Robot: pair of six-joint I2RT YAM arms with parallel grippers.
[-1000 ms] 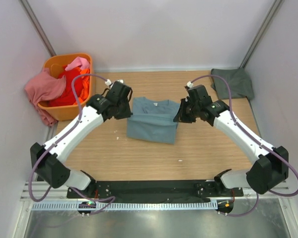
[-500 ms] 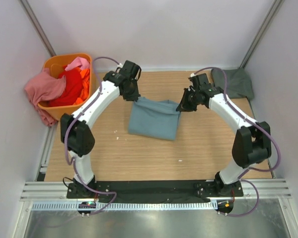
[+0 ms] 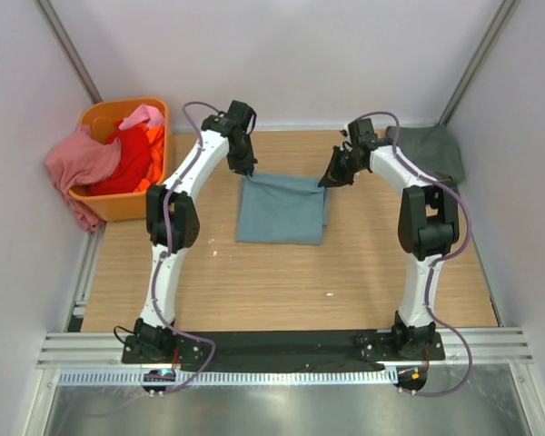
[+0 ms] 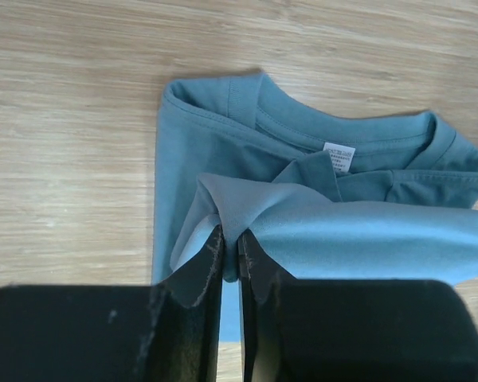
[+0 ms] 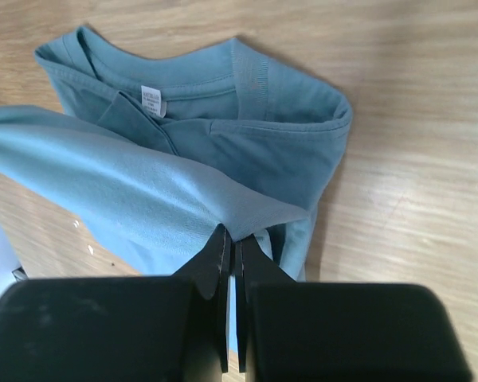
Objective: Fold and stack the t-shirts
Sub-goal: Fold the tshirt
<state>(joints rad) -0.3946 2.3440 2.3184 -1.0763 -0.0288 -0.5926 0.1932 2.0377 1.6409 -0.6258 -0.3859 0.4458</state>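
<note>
A dusty blue-teal t-shirt [image 3: 282, 209] lies partly folded mid-table, collar and label [image 4: 338, 153] towards the far edge. My left gripper [image 3: 246, 172] is shut on its lifted left corner [image 4: 227, 208]. My right gripper [image 3: 330, 178] is shut on the lifted right corner [image 5: 251, 213]. Between them the held edge hangs stretched over the collar [image 5: 191, 79]. A dark grey-green t-shirt [image 3: 427, 151] lies at the far right corner. Pink [image 3: 80, 162], red [image 3: 127, 162] and orange [image 3: 154, 145] t-shirts fill the basket.
The orange plastic basket [image 3: 118, 207] stands at the far left, with the pink shirt draped over its outer side. Both arms reach far out over the wooden table [image 3: 282, 282]. White walls close in the far side and both flanks.
Both grippers have carried the shirt's near edge down and away towards the far edge, over the collar. The arms have stretched out and the visible cloth has become shorter.
</note>
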